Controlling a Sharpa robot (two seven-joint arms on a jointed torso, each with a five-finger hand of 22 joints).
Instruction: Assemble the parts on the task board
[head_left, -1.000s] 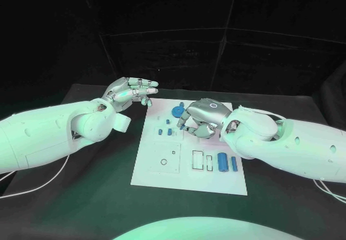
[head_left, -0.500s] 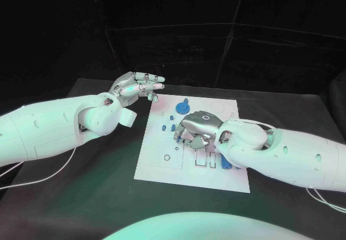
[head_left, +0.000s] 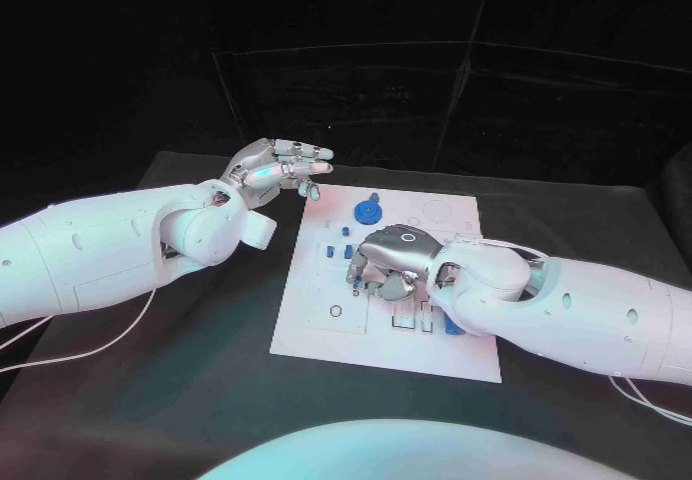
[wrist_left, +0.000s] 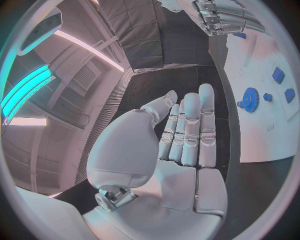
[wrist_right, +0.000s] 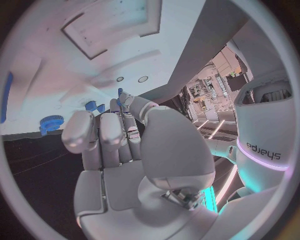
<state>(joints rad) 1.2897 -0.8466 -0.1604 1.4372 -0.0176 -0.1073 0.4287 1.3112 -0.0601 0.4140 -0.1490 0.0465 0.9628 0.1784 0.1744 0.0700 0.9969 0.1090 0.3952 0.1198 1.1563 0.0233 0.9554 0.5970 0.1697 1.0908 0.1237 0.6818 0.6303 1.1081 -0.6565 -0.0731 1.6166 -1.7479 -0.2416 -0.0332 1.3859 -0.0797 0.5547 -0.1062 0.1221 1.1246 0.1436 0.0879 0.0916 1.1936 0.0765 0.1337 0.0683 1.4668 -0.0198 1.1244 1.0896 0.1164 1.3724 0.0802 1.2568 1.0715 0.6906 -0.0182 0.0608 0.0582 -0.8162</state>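
Your right hand (head_left: 387, 262) sits low over the middle of the board (head_left: 310, 335), fingers curled in; you cannot tell whether they hold a part. Your left hand (head_left: 277, 170) hovers off the board's far left corner, fingers straight, side by side, holding nothing. The blue gear (head_left: 368, 213) lies near the board's far edge, small parts (head_left: 338, 251) beside the right hand.

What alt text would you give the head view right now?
The right robot hand hangs fingers-down over the middle of the white task board, while the left robot hand is raised, holding nothing, off the board's far left corner. A blue gear sits near the board's far edge.
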